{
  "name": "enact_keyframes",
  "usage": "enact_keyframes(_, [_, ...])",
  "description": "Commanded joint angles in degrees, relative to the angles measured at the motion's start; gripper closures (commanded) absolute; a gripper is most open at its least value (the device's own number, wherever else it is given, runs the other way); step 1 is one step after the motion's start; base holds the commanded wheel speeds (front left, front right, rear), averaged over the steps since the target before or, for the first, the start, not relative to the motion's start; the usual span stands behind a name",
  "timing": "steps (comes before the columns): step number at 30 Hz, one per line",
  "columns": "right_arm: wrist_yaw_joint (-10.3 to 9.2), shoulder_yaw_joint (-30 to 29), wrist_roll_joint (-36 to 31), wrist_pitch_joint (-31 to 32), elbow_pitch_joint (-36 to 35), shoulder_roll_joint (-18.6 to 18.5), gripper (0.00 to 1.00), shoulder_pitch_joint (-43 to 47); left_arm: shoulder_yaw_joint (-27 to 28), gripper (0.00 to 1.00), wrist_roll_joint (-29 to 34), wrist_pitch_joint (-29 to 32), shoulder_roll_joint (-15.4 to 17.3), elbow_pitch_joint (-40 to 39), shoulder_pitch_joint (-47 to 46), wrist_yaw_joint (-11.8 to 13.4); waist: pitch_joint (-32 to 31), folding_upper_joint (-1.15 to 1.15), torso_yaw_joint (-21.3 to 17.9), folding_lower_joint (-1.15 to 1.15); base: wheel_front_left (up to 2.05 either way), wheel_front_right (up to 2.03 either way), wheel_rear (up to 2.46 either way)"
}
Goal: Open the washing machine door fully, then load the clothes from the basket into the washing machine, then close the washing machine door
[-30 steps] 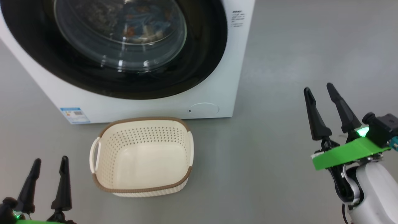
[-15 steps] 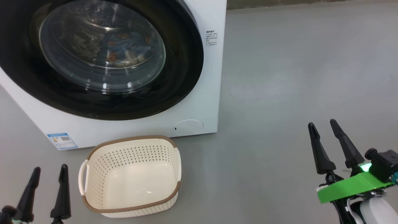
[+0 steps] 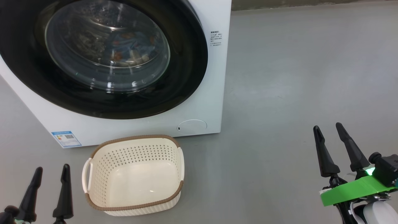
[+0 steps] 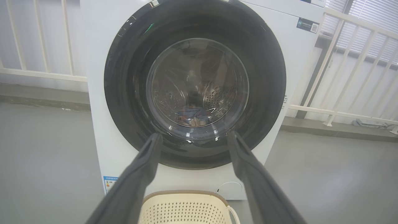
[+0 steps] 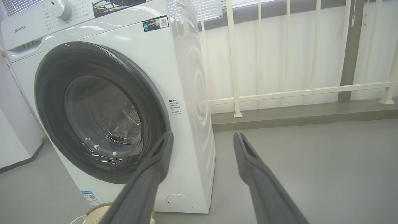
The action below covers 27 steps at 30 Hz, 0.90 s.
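Grey floor [image 3: 279,77] holds cream basket [image 3: 133,138] before shut black door [image 3: 186,62]; left hand [image 3: 52,168], right hand [image 3: 327,126] wide.

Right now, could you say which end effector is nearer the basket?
Left. The left end effector is just left of the basket; the right end effector is far to its right.

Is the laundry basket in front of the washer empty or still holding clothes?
Empty. The basket shows a bare cream floor and perforated walls in the head view, with no cloth inside.

Smooth grey floor [image 3: 295,77], white railing [image 5: 232,62] along the wall [image 5: 303,46], perhaps window blinds [image 4: 373,25] above
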Motion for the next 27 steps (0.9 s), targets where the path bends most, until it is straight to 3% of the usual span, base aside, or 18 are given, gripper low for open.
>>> enact_keyframes(1, [-0.16, 0.88, -0.36, -0.13, -1.44, -0.50, 0.00, -0.05, 2.46, 0.00, 0.77, -0.37, 1.32, -1.40, -2.31, 0.04, -0.07, 0.00, 0.15, 0.00, 0.00, 0.00, 0.00])
enact_keyframes(25, [-0.16, 1.60, -1.62, -0.13, -0.43, -0.21, 0.00, -0.08, 3.18, 0.00, 1.15, -0.37, 0.62, -0.93, -2.11, 0.04, -0.44, 0.00, 0.87, 0.00, 0.00, 0.00, 0.00])
enact_keyframes(26, [0.00, 0.25, -1.00, 0.00, 0.79, 0.49, 1.00, -0.01, 0.91, 1.00, 0.57, 0.00, -0.53, 0.11, -0.06, 0.00, -0.45, 0.00, 0.87, 0.00, 0.00, 0.00, 0.00])
enact_keyframes(27, [0.00, 0.24, -0.94, 0.00, 1.17, 0.62, 1.00, 0.01, 0.82, 1.00, 0.56, 0.03, -0.74, 0.41, -0.02, 0.00, -0.47, 0.00, 0.87, 0.00, 0.00, 0.00, 0.00])
